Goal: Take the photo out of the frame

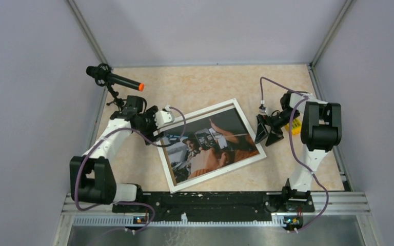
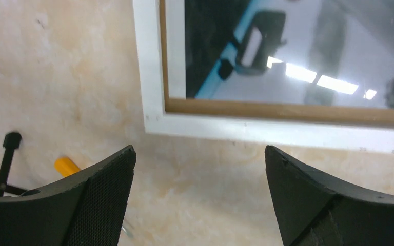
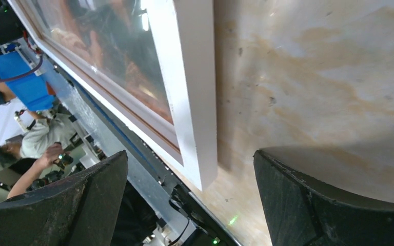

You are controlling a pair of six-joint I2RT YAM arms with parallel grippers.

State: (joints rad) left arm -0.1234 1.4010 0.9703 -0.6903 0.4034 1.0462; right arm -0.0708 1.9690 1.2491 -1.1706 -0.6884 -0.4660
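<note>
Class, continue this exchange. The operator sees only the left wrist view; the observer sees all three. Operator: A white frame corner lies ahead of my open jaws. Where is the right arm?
Observer: The right gripper hangs beside the frame's right edge, jaws open, holding nothing.
Operator: Is the photo out yet?
Observer: No. The photo sits in the frame, picture side up, flat on the table.
Operator: Which corner am I at?
Observer: The left gripper is at the far-left corner; the frame lies slanted on the table.
</note>
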